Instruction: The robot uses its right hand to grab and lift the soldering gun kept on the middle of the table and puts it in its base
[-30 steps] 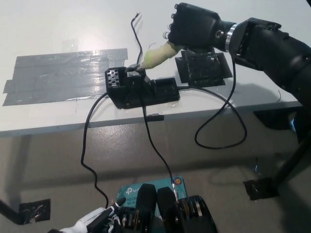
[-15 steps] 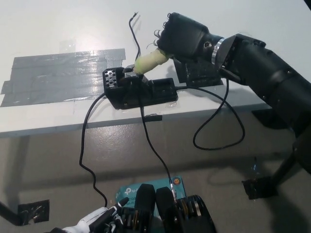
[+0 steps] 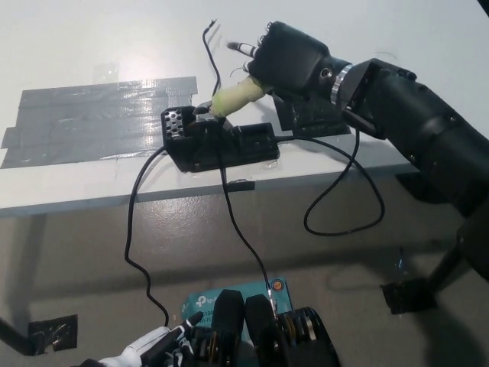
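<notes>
On the white table, near its front edge, sits the black base: a blocky matte plastic unit with a small perforated metal plate at its left end. The soldering gun has a pale yellow-green, rounded, rubbery-looking handle, tilted down to the left, its tip end meeting the top of the base just right of the perforated plate. The black right hand is wrapped around the upper end of that handle, with one finger now sticking out past the hand toward the left. Its casing is smooth and glossy, with a silver ring at the wrist.

A broad patch of grey duct tape, wrinkled and shiny, covers the table left of the base. A black square pad lies partly under the right arm. Thin black cables hang from the base over the table edge and loop toward the floor.

The white left hand rests at the lower left edge; I cannot tell how its fingers are set.

Against the frame half a second ago: gun, base and arm sit almost unchanged. The only clear difference is the extended finger left of the right hand, which was tucked in before.
</notes>
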You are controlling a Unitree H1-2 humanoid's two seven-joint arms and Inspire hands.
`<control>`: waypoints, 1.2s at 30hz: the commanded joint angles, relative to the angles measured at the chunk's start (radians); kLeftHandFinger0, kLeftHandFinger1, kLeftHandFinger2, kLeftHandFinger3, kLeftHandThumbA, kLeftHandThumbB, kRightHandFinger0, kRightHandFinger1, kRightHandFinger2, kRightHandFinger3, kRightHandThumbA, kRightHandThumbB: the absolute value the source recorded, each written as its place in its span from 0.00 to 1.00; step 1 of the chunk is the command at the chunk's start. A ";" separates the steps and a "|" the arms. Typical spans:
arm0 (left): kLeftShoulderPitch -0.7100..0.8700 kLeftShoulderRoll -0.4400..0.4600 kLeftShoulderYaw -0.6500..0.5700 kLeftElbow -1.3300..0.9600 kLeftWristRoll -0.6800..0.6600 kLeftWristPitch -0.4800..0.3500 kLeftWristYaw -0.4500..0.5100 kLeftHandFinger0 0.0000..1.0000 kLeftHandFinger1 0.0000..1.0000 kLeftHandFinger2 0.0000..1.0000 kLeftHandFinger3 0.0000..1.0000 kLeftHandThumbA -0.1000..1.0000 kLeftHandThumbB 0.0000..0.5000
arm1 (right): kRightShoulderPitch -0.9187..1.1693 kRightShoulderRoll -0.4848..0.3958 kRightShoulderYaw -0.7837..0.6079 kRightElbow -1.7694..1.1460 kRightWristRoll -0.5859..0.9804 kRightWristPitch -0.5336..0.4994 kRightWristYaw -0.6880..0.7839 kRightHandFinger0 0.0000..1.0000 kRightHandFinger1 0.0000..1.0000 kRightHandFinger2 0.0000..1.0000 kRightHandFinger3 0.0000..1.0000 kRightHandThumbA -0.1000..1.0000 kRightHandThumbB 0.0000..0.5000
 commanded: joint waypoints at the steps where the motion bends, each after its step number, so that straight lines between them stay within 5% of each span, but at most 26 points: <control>1: -0.010 0.007 -0.007 -0.011 0.000 -0.007 -0.008 0.00 0.00 0.10 0.31 1.00 1.00 | -0.023 0.034 -0.019 -0.090 0.014 0.102 0.121 1.00 1.00 1.00 1.00 0.85 1.00; 8: -0.001 0.012 0.000 -0.015 -0.002 -0.020 -0.003 0.00 0.00 0.03 0.30 1.00 1.00 | -0.003 0.073 -0.088 -0.199 0.077 0.174 0.386 1.00 1.00 1.00 1.00 0.94 1.00; 11: -0.007 0.014 0.007 0.003 -0.009 -0.021 -0.005 0.00 0.00 0.00 0.31 1.00 1.00 | 0.019 0.089 -0.164 -0.302 0.175 0.242 0.656 1.00 1.00 1.00 1.00 0.90 1.00; 22: 0.008 0.039 0.031 0.040 -0.021 -0.061 0.001 0.00 0.00 0.00 0.28 1.00 1.00 | 0.037 0.070 -0.240 -0.472 0.200 0.313 0.893 1.00 1.00 1.00 1.00 0.88 1.00; 29: 0.010 0.040 0.046 0.072 -0.032 -0.063 -0.003 0.00 0.00 0.00 0.31 1.00 1.00 | 0.127 -0.071 -0.342 -0.879 0.293 0.359 1.089 1.00 1.00 1.00 1.00 0.85 1.00; 33: 0.012 0.051 0.046 0.078 -0.026 -0.068 -0.004 0.00 0.00 0.00 0.32 1.00 1.00 | 0.229 -0.203 -0.422 -1.267 0.319 0.352 1.104 1.00 1.00 1.00 1.00 0.92 1.00; 36: 0.019 0.051 0.048 0.089 -0.023 -0.073 0.004 0.00 0.00 0.00 0.29 1.00 1.00 | 0.326 -0.341 -0.530 -1.670 0.356 0.452 1.227 1.00 1.00 1.00 1.00 0.89 1.00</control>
